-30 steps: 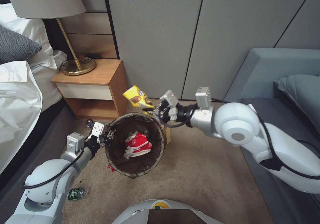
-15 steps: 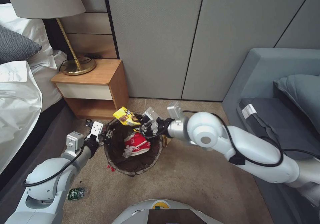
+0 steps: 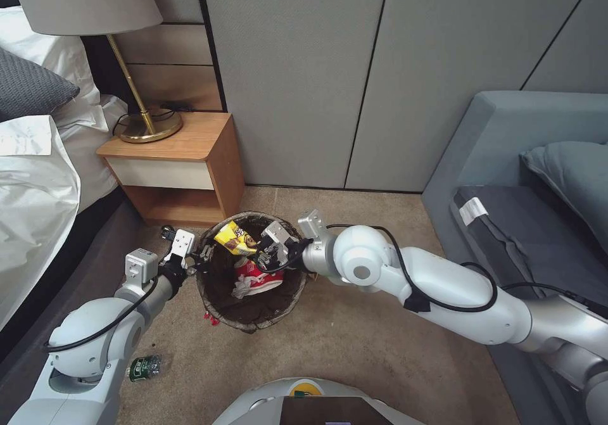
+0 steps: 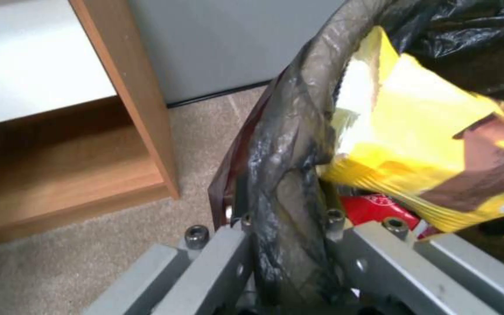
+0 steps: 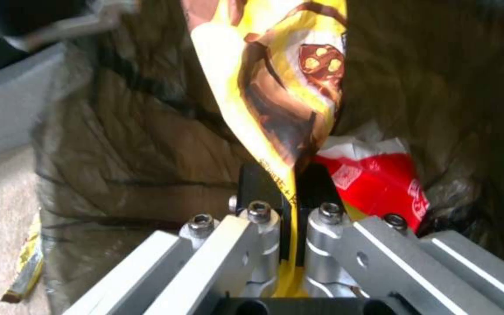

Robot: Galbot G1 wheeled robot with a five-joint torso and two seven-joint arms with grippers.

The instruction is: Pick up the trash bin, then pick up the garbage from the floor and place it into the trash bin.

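Note:
The trash bin [image 3: 253, 314], a round pail with a dark bag folded over its rim, hangs just above the carpet. My left gripper [image 3: 201, 261] is shut on its rim [image 4: 284, 183]. My right gripper [image 3: 256, 247] is shut on a yellow snack packet [image 3: 235, 237], held inside the bin's mouth [image 5: 264, 87]. A red-and-white wrapper [image 3: 259, 277] and white tissue lie in the bin [image 5: 380, 183]. On the floor [image 3: 380, 349] a small green-labelled bottle [image 3: 145, 367] lies by my left arm, with a red scrap [image 3: 209, 317] beside the bin.
A wooden nightstand [image 3: 177, 165] with a brass lamp [image 3: 136, 95] stands just behind the bin. The bed [image 3: 38, 178] runs along the left, a grey sofa [image 3: 532, 209] along the right. A yellow wrapper strip [image 5: 24, 267] lies on the carpet outside the bin.
My right arm has swung left and down, carrying the yellow packet from above the bin's far rim into its mouth. The left gripper and the bin have stayed put.

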